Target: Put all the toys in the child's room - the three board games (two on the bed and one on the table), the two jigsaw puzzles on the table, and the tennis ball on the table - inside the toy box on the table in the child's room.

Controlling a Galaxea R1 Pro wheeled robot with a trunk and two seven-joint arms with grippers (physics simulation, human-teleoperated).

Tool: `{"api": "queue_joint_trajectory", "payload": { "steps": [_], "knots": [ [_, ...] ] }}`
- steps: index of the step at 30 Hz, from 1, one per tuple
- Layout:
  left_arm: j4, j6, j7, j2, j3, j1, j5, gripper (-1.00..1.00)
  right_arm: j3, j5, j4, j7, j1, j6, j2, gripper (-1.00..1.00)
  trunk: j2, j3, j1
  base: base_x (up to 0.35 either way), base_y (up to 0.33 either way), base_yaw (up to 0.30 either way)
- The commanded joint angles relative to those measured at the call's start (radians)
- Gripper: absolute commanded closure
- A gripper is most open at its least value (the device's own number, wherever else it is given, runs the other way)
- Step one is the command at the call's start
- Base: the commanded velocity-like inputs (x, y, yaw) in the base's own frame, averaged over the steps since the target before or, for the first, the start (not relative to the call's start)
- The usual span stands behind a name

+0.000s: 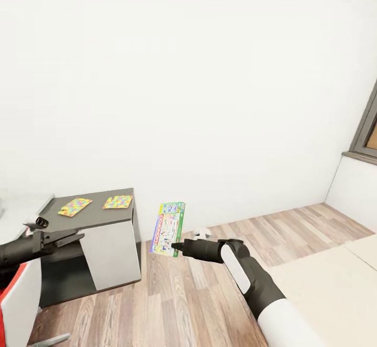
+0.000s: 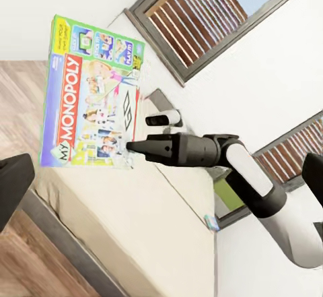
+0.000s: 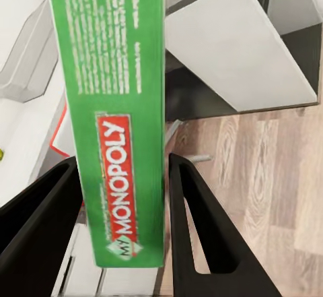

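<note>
Right wrist view gives us the green edge of the board game (image 3: pixel 116 118) reading "MY MONOPOLY" (white on red), clamped between our right gripper (image 3: pixel 124 196) fingers. We hold it upright above the floor (image 1: pixel 209 284), right of the table (image 1: pixel 104 216) bearing two jigsaw puzzles (image 1: pixel 75 206). Our left gripper (image 1: pixel 65 238) jaw gap we cannot tell.

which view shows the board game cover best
The left wrist view: the board game faces it, full cover showing, gripped by the right gripper. The head view shows it small and angled; the right wrist view shows its green edge between the jaws.
</note>
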Motion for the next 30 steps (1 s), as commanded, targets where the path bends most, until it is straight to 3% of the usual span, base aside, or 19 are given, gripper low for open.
{"api": "queue_joint_trajectory", "payload": {
  "steps": [1, 10, 20, 30],
  "knots": [
    [-0.029, 0.011, -0.004, 0.000, 0.000, 0.002, -0.001, -1.00, -0.001, -0.004, -0.001, 0.003, 0.000, 0.004, 0.000, 1.00, -0.001, 0.000, 0.000, 0.000, 0.000, 0.293],
    [-0.181, 0.013, -0.004, 0.003, 0.011, 0.056, 0.000, -1.00, -0.001, -0.004, -0.001, 0.003, 0.000, -0.006, -0.004, 1.00, -0.001, 0.000, 0.000, 0.000, 0.000, 0.293],
    [-0.210, 0.013, -0.004, 0.006, 0.066, 0.083, 0.006, -1.00, 0.001, -0.009, -0.002, 0.005, -0.001, -0.028, -0.007, 1.00, -0.001, 0.000, 0.000, 0.000, 0.000, 0.285],
    [-0.212, 0.013, -0.004, 0.017, 0.107, 0.089, 0.005, -1.00, 0.002, -0.015, -0.005, 0.012, -0.001, -0.029, -0.009, 1.00, -0.001, 0.000, 0.000, 0.000, 0.000, 0.051]
  ]
}}
